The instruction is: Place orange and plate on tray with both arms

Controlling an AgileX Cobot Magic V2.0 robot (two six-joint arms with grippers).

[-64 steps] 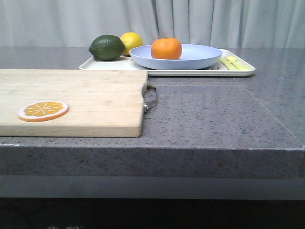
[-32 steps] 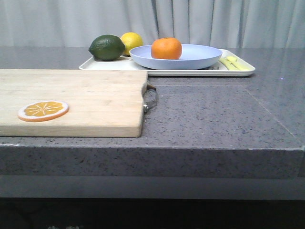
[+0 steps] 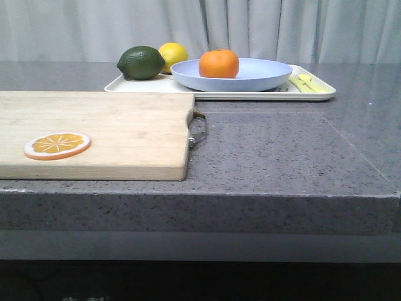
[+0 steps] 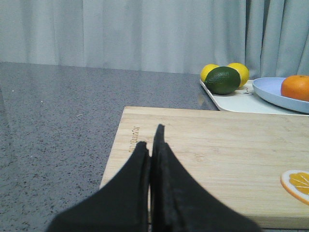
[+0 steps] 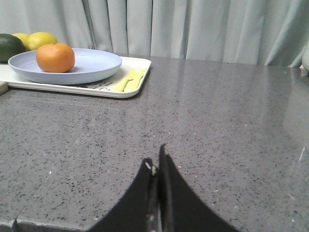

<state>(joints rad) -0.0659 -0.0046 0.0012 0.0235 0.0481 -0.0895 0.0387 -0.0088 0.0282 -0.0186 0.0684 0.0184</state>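
On the grey stone counter (image 3: 282, 150), both my grippers, left gripper (image 4: 150, 145) and right gripper (image 5: 155, 166), are closed and empty. Farther, the orange (image 3: 218, 63) lies in the plate (image 3: 263, 75) on the tray (image 3: 313, 94). I think only a careless arm sweep could knock them.

Counter (image 3: 282, 150) right of cutting board (image 3: 113, 128) open.

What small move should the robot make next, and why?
Probably none beyond keeping both arms back: the orange sits in the plate, and the plate rests on the tray. The left hand and right hand are shut and empty, far from the tray, so the task looks done.
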